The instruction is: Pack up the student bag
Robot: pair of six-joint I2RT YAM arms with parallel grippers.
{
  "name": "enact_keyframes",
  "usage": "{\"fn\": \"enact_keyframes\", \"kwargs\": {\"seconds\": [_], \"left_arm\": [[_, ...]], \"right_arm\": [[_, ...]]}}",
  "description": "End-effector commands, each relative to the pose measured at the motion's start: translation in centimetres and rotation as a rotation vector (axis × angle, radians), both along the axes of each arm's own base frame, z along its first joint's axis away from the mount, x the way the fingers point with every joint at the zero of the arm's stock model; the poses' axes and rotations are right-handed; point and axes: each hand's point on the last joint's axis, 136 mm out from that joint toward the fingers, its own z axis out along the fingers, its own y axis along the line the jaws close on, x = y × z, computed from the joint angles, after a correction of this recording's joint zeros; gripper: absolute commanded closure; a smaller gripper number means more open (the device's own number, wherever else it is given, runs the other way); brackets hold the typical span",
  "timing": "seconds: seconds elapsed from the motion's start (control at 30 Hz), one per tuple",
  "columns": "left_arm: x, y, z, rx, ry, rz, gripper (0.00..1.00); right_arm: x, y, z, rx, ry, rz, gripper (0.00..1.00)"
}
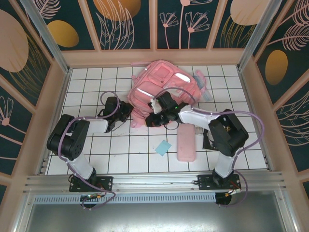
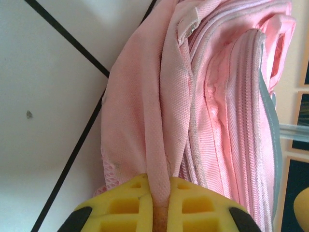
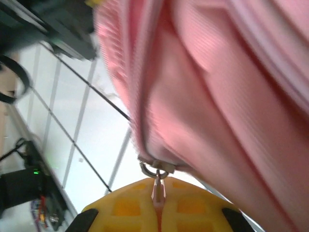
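Observation:
The pink student bag [image 1: 164, 84] lies at the back middle of the tiled table, whitish stripes up. My left gripper [image 1: 126, 112] is at the bag's left lower edge, shut on a pink strap [image 2: 159, 159] that runs between its yellow pads [image 2: 130, 203]; the bag's piped seams [image 2: 227, 121] rise to the right. My right gripper [image 1: 153, 119] is at the bag's near edge, shut on the metal zipper pull [image 3: 157, 186]; its ring [image 3: 153, 170] hangs from the pink fabric [image 3: 207, 96] just above the yellow pads [image 3: 193, 208].
A flat pink pencil case [image 1: 186, 143] lies on the tiles in front of the bag, right of centre. A small light-blue square [image 1: 163, 147] lies left of it. Dark flowered walls in pinkish frames stand on three sides of the table.

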Motion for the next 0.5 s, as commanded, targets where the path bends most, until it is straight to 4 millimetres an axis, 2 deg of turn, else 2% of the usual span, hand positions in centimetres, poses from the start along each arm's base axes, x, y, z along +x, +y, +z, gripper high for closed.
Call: {"fn": "enact_keyframes", "kwargs": {"seconds": [0.0, 0.17, 0.3, 0.4, 0.47], "left_arm": [[3.2, 2.1, 3.0, 0.023, -0.105, 0.075, 1.00], [3.3, 2.9, 2.9, 0.064, -0.098, 0.066, 1.00], [2.7, 4.1, 3.2, 0.096, -0.103, 0.091, 1.00], [2.4, 5.2, 3.4, 0.109, -0.104, 0.113, 1.00], [2.3, 5.9, 3.5, 0.126, -0.106, 0.124, 1.00]], "right_arm": [[-3.9, -7.1, -2.9, -0.249, 0.127, -0.029, 1.00], [-1.1, -13.5, -3.7, -0.426, 0.077, -0.166, 1.00], [0.3, -15.2, -2.4, -0.445, 0.034, -0.187, 1.00], [1.4, -17.9, -2.1, -0.559, -0.029, -0.222, 1.00], [2.8, -19.7, -1.8, -0.608, -0.061, -0.267, 1.00]]}}
